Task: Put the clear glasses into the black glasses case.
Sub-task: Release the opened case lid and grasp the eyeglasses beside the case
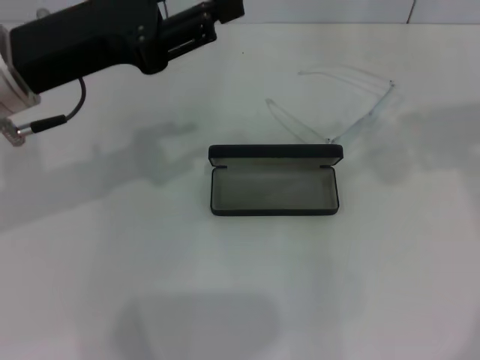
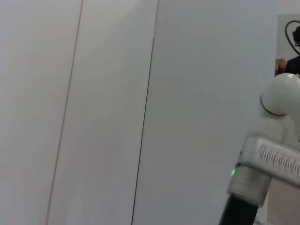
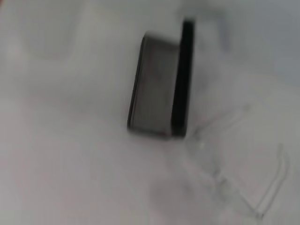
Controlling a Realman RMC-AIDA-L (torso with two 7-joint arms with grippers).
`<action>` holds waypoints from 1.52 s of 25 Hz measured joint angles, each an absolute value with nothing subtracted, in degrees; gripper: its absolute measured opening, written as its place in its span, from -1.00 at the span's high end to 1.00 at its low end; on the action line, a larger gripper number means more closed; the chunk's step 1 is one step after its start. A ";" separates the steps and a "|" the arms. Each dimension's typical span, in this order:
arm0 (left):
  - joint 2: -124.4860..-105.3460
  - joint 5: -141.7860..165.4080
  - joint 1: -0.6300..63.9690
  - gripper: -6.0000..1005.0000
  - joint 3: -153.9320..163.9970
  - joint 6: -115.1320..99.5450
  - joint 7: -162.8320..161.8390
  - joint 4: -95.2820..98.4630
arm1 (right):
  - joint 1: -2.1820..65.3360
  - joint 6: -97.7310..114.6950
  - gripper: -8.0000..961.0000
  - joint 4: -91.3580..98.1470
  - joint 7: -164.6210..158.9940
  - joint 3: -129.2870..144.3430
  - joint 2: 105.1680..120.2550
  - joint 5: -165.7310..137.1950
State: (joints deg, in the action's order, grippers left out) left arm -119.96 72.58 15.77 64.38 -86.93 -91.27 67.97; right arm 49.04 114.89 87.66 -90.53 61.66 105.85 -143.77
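The left hand [image 1: 225, 9] hangs high over the worktop [image 1: 240, 285], up and to the left of the black glasses case [image 1: 274, 184]; whether its fingers are apart or together cannot be told. The right hand is out of the head view, and its wrist camera shows none of its own fingers, so their state cannot be told either. That camera looks down on the case [image 3: 159, 86] with the clear glasses [image 3: 234, 164] just beside it.

The case lies open, lid up at the back, grey lining bare. The clear glasses [image 1: 341, 105] rest behind the case, toward its right end, temples unfolded, the front bar running diagonally away from the lid's right corner. They lie on the right arm's side, so that arm looks better placed to reach them.
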 joint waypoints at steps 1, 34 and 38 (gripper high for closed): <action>-119.96 72.56 15.73 -0.03 64.41 -86.96 -91.26 67.85 | 49.47 113.78 -0.37 87.56 -90.46 64.12 106.60 -146.36; -119.59 69.57 11.76 -0.02 63.71 -88.86 -87.64 64.15 | 50.59 93.77 0.04 80.58 -101.84 83.28 115.84 -167.44; -119.57 69.53 11.78 -0.02 63.45 -88.93 -87.38 64.15 | 53.00 102.12 0.05 78.74 -100.75 74.18 115.43 -158.40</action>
State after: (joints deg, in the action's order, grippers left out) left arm -119.57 69.53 11.78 63.45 -88.93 -87.38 64.15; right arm 53.00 102.12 78.74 -100.75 74.18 115.43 -158.40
